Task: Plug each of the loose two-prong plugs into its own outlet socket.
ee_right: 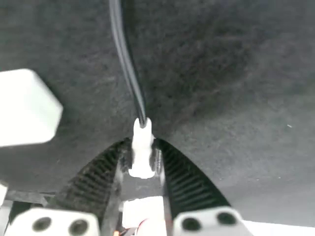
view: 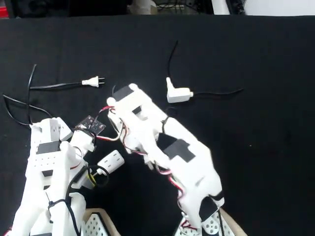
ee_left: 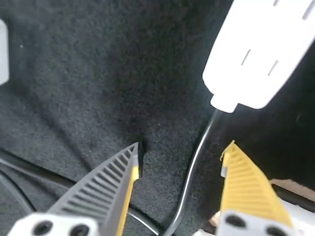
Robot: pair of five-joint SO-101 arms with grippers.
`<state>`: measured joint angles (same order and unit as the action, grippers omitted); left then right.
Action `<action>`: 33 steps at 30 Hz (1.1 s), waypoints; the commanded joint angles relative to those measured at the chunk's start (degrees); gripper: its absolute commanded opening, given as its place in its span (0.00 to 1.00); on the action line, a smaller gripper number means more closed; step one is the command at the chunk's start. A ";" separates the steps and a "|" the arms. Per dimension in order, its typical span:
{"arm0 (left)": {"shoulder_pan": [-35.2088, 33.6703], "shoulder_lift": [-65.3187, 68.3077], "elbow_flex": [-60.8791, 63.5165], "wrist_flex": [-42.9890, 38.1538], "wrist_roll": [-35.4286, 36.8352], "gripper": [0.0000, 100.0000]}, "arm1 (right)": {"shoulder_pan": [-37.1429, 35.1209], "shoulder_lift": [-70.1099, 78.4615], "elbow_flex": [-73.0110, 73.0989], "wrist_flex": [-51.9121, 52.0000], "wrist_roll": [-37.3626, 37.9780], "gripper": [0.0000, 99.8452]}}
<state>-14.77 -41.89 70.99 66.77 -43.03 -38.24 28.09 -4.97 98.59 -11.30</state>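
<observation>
The right tool [ee_right: 142, 146] is pressed together on a white plug [ee_right: 141, 160], pinching its body low over the bench [ee_right: 236, 73]. The plug's black cable [ee_right: 125, 64] runs straight away from the fingertips. No prongs show, so they probably face back into the tool — if so, the plug cannot enter a socket from this hold, and pushing would only buckle the cable or twist the plug out of the pinch. The grip sits on a small smooth body, so a tug from the trailing cable could also swivel it.

The left tool [ee_left: 183, 146] is spread, one finger on each side of the cord [ee_left: 189, 187] of a white outlet socket [ee_left: 256, 49], which lies on the bench just beyond the fingertips. Nothing holds that socket, so an insertion push would likely slide it away. Closing here would catch the cord, not the housing.

A second plug [view: 93, 81] lies loose, well apart from the other socket [view: 178, 93] — its lead could snag an arm sweeping across.
</observation>
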 commanded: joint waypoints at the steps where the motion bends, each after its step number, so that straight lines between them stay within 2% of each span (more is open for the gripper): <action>1: -0.66 -0.88 -0.57 -0.70 -0.26 0.27 | 0.97 -11.56 2.24 0.44 0.35 0.01; 6: -0.66 -0.88 -0.57 -0.70 -0.26 0.27 | 0.70 -28.09 9.45 -5.10 0.35 0.01; 12: -0.66 -0.88 -0.84 -0.70 0.35 0.27 | -3.08 -51.21 22.73 -11.52 0.35 0.01; 18: -0.31 -0.88 -1.10 -6.51 10.64 0.27 | -3.34 -71.25 40.84 -28.04 0.26 0.01; 22: -0.22 -0.88 -3.30 -10.29 16.79 0.27 | -6.42 -80.75 51.91 -39.30 0.26 0.01; 27: 2.86 -0.88 -10.33 -11.34 28.84 0.27 | -13.54 -86.29 57.10 -41.23 1.67 0.01; 33: 5.58 -0.88 -17.54 -11.08 37.98 0.27 | -14.42 -87.25 58.42 -40.62 1.76 0.01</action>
<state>-10.11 -41.89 58.95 56.13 -8.84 -51.78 -57.80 53.32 58.59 -10.15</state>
